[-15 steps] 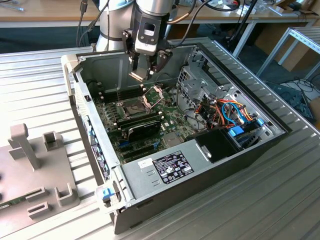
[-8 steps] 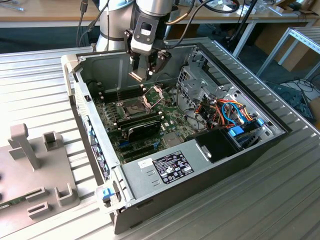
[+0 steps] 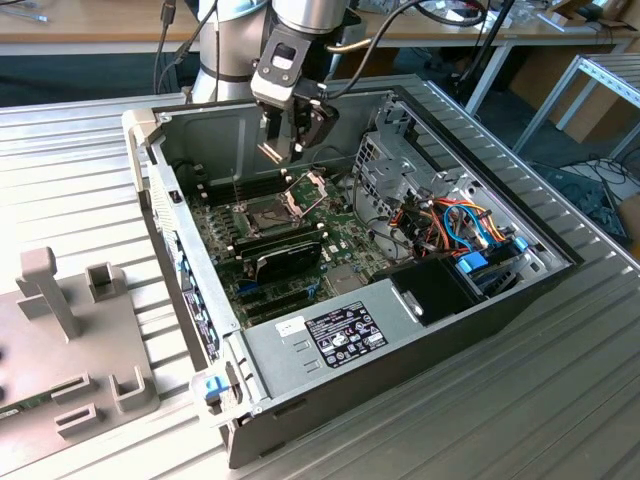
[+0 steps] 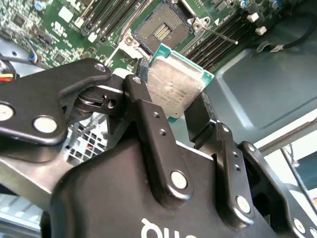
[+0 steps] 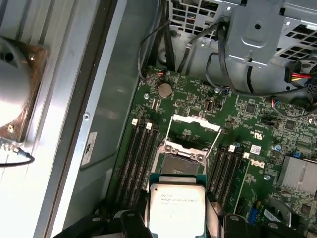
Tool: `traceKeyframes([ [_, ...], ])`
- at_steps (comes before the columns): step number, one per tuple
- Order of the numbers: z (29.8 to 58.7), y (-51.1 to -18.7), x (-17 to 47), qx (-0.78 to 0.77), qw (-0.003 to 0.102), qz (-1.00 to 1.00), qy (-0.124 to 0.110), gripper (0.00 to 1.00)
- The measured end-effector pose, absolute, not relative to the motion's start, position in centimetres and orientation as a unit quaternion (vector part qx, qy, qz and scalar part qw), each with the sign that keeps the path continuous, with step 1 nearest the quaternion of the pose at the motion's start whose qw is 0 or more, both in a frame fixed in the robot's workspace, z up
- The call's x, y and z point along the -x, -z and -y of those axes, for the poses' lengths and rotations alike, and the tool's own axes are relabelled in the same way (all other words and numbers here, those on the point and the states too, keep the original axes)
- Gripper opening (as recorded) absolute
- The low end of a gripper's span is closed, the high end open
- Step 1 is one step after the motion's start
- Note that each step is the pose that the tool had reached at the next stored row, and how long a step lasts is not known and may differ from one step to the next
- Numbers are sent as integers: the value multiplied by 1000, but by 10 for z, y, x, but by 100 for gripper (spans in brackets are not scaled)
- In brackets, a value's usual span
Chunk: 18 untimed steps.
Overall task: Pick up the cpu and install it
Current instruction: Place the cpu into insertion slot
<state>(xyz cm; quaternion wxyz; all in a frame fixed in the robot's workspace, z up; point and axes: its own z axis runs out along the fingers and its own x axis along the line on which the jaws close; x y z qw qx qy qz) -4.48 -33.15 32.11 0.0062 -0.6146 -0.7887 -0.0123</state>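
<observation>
Pinching the cpu [image 4: 177,79] in my gripper [image 4: 167,99], fingers [image 4: 144,115] clamped on its edges, underside hidden; open socket [image 4: 163,27] lies below.

Arm [image 3: 303,14]: silver-grey cylindrical segments. Black cable [image 3: 362,52] loops off wrist. Wrist block [image 3: 281,68]: grey housing, dark panel on face. Gripper [image 4: 171,99]: matte black, chunky rounded body, white lettering partly visible at edge. Fingers [image 4: 148,129]: flat black bars, small holes in row along each. Round silver pivot pins [image 4: 179,179] at joints. Side link [image 4: 54,101]: black, rounded, two more silver pins. Black finger ends also in first wrist view, and gripper [image 3: 290,140] dark in exterior view.
</observation>
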Motion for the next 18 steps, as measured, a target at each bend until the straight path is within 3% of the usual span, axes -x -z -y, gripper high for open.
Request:
traceKeyframes([
  [18, 332, -319, 45, 719, 4, 694, 13, 55],
])
